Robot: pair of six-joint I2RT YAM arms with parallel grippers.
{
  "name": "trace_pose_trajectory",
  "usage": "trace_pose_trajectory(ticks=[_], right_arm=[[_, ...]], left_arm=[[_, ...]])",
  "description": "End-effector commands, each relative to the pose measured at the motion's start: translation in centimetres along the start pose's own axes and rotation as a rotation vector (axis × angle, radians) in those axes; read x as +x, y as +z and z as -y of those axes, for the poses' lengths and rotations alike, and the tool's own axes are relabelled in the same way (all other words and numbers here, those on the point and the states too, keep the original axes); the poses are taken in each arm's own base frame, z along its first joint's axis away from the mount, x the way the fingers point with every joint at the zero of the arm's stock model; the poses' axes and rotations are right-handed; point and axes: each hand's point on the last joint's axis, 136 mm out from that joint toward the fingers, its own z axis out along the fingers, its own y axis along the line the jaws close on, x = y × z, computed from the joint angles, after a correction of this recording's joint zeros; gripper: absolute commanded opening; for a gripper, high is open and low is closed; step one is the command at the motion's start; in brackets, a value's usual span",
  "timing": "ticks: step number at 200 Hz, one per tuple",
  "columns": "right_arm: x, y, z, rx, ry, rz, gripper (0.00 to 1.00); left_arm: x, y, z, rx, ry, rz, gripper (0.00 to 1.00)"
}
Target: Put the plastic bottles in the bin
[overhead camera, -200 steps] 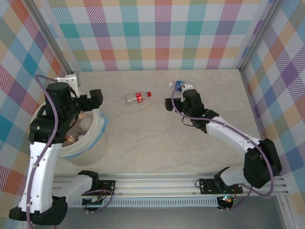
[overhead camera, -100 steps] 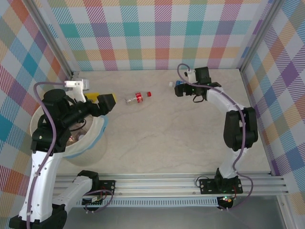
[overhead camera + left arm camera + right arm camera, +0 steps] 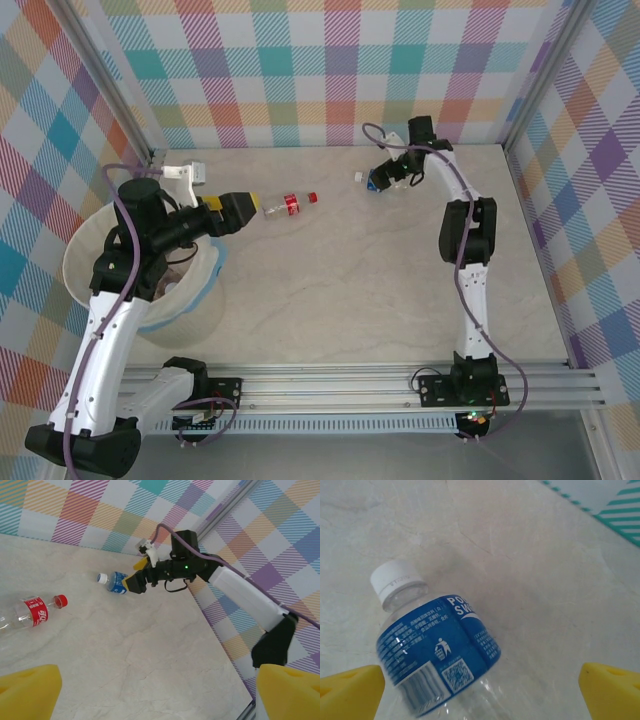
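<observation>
Jaws spread empty on both arms: from above, my left gripper (image 3: 235, 210) has swung off the part-filled bin (image 3: 190, 320) toward the red-label bottle (image 3: 288, 205), and my right gripper (image 3: 385, 182) has reached out to the blue-label bottle (image 3: 368, 178). Left wrist: both bottles lie loose on the table (image 3: 150, 655). Right wrist: the blue one sits between my fingers (image 3: 350, 690), ungripped.

Lab robot cell, plaid backdrop walls (image 3: 340, 70), aluminium mounting rail (image 3: 340, 385)

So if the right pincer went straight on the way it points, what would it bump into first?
Most likely the blue-labelled bottle, lying on the table straight ahead of the open right pincer; how near it is is hard to judge.
</observation>
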Motion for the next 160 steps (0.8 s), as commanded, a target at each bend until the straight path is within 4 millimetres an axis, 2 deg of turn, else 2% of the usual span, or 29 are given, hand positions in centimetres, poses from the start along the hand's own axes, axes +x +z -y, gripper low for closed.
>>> trace_pose_trajectory(ticks=[1, 33, 54, 73, 104, 127, 160], right_arm=[[2.4, 0.4, -2.8, -0.159, -0.024, -0.105, 1.0], [4.4, 1.5, -3.7, -0.179, -0.018, -0.168, 0.99], [4.7, 1.4, -3.9, -0.159, -0.028, -0.191, 0.94], [4.5, 0.9, -3.6, -0.105, -0.038, -0.2, 0.72], [3.6, 0.0, -3.7, -0.027, -0.02, -0.162, 0.57], [2.3, -1.4, -4.5, 0.04, -0.011, -0.066, 0.51], [0.7, -5.3, -6.9, 0.109, 0.012, 0.054, 0.43]], left_arm=[[-0.8, -0.9, 1.5, 0.034, 0.041, 0.038, 1.0], [-0.4, -1.1, 1.2, 0.017, 0.05, 0.038, 1.0], [-0.1, -0.9, 0.9, 0.016, 0.044, 0.031, 1.0], [0.1, -0.6, 0.8, 0.025, 0.044, 0.028, 1.0], [0.4, -0.2, 0.2, 0.013, 0.033, 0.022, 1.0], [0.6, 0.1, -0.4, -0.008, 0.009, 0.016, 1.0], [1.0, 0.7, -1.0, -0.02, -0.03, 0.003, 1.0]])
